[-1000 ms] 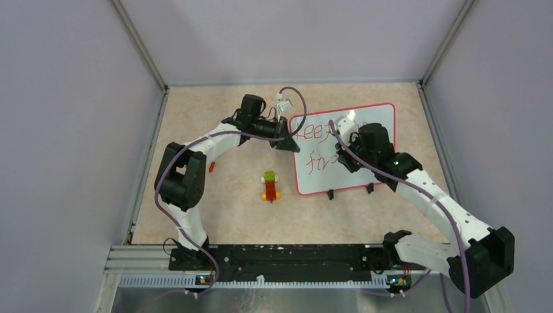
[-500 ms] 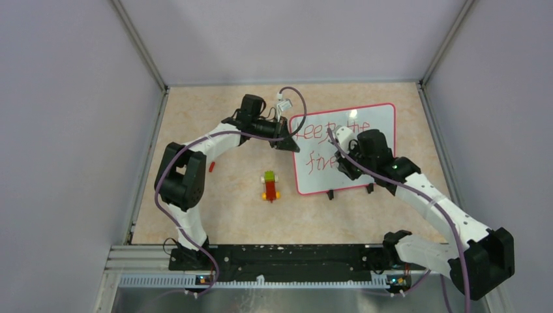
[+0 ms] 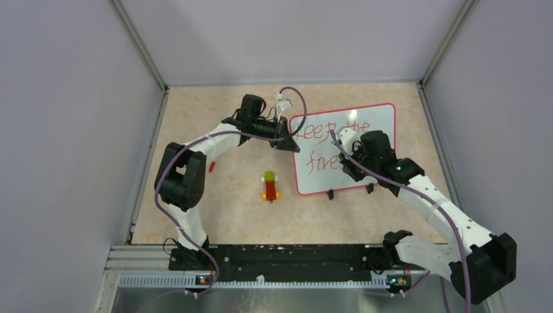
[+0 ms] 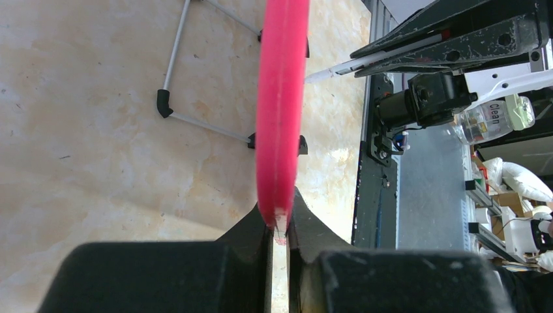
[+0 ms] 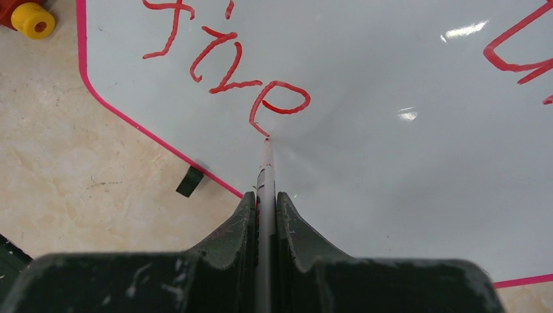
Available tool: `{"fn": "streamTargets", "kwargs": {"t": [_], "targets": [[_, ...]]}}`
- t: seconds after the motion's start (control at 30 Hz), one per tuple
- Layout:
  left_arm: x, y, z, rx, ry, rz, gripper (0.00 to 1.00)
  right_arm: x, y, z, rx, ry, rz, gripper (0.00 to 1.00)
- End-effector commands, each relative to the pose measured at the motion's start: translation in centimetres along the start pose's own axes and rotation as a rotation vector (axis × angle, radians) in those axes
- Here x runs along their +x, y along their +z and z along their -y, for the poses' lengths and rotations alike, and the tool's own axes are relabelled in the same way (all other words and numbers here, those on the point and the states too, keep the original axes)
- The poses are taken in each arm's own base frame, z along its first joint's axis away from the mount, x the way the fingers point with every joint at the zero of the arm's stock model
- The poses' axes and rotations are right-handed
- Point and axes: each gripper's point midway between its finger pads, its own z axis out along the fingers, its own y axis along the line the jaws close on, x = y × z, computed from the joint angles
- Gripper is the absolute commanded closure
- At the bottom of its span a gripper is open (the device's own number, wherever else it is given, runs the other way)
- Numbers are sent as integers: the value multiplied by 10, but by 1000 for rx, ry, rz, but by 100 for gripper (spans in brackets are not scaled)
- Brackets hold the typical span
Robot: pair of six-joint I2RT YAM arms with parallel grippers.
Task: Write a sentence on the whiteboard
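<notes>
The whiteboard (image 3: 378, 124) lies at the back right of the table, white with a pink rim, with "keep the" and "five" on it in red. My left gripper (image 3: 287, 142) is shut on the whiteboard's left rim (image 4: 282, 98), which runs edge-on between its fingers (image 4: 279, 218). My right gripper (image 3: 344, 160) is over the whiteboard's lower middle, shut on a thin white marker (image 5: 266, 169). The marker's tip touches the whiteboard (image 5: 391, 163) at the tail end of the "e" in "five".
A small toy of stacked green, yellow and red blocks (image 3: 269, 186) stands left of the whiteboard, its yellow part (image 5: 29, 18) in the right wrist view. A small red piece (image 3: 212, 166) lies further left. Black clip feet (image 3: 330, 194) stick out at the whiteboard's near edge. Grey walls enclose the table.
The right gripper slid a little right and toward the near edge with the marker, and the "e" of "five" appeared. The left gripper stayed put on the rim.
</notes>
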Motion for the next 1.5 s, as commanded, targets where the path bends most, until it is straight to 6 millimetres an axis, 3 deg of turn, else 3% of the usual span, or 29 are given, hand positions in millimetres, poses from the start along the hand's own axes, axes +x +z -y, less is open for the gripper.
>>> {"fn": "streamTargets", "kwargs": {"t": [0.0,0.07,0.1,0.13,0.17,0.87,1.3,1.47], "targets": [[-9,-2,7,17,62,19,100,-32,-25,5,5,6,103,100],[-9,-2,8,18,63,19,100,-35,-29,3,-1,18,113,100],[-23,-11,26,22,113,45,100,-34,-30,5,7,23,113,100],[-12,-3,10,19,69,23,100,-32,-30,8,17,28,110,100],[-10,-3,9,22,65,20,100,-31,-31,13,29,35,112,100],[-13,-3,11,31,69,25,100,-29,-31,62,200,128,114,100],[-12,-3,12,35,72,24,100,-47,-22,55,126,119,157,100],[-12,-3,11,35,71,24,100,-39,-16,46,80,105,131,100]]}}
